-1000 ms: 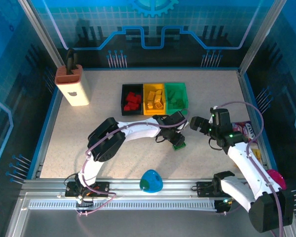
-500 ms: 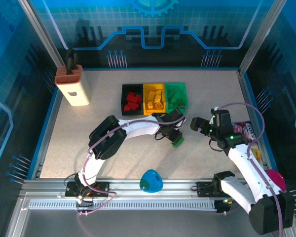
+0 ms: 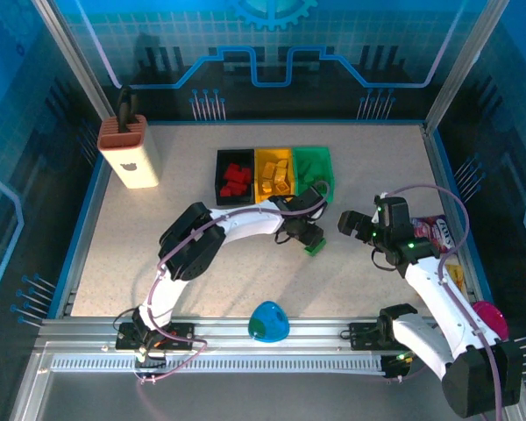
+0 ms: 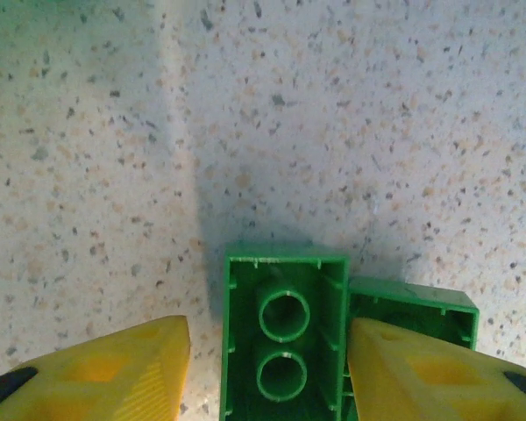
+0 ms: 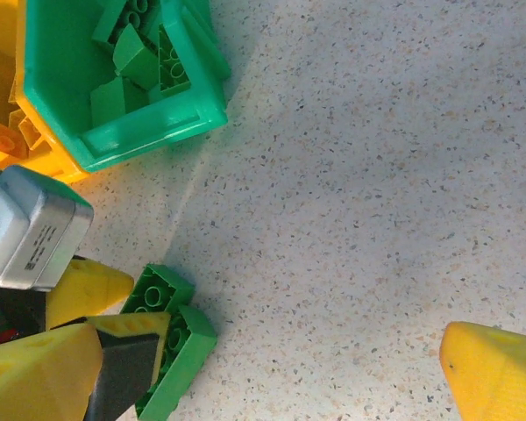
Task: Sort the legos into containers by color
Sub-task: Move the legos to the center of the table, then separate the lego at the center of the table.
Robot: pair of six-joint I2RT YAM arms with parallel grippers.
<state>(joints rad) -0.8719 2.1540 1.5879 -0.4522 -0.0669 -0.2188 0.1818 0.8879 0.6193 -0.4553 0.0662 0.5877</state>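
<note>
- Speckled beige tabletop (image 3: pixel 158 237) inside a blue-walled enclosure carries everything.
- Three joined containers stand in a row toward the far middle: a black bin (image 3: pixel 218 175), a yellow bin (image 3: pixel 273 153) and a green bin (image 3: pixel 313 150).
- Red bricks (image 3: pixel 237 181) lie in the black bin, yellow bricks (image 3: pixel 277 179) in the yellow one, and a heap of green bricks (image 5: pixel 140 53) in the green one.
- Two more green pieces lie on the table, touching each other, near the front corner of the green bin.
- One of them, the hollow-side brick (image 4: pixel 285 346), shows its open underside with two round tubes to the left wrist camera; the second brick (image 4: pixel 416 303) sits against its side.
- The left gripper (image 4: pixel 267 368) straddles the hollow-side brick with its yellow fingers apart. One finger is at the brick's edge and partly covers the second brick. A strip of table shows between the other finger and the brick.
- The right gripper (image 5: pixel 272 351) hovers to the right of that pair, fingers spread wide over bare table.
- A tan knife block (image 3: pixel 130 156) stands at the far left.
- A blue-green rounded object (image 3: pixel 268 322) rests at the near edge between the arm bases.
- Snack packets (image 3: pixel 438 230) and a pink bowl (image 3: pixel 491 317) lie along the right side.
</note>
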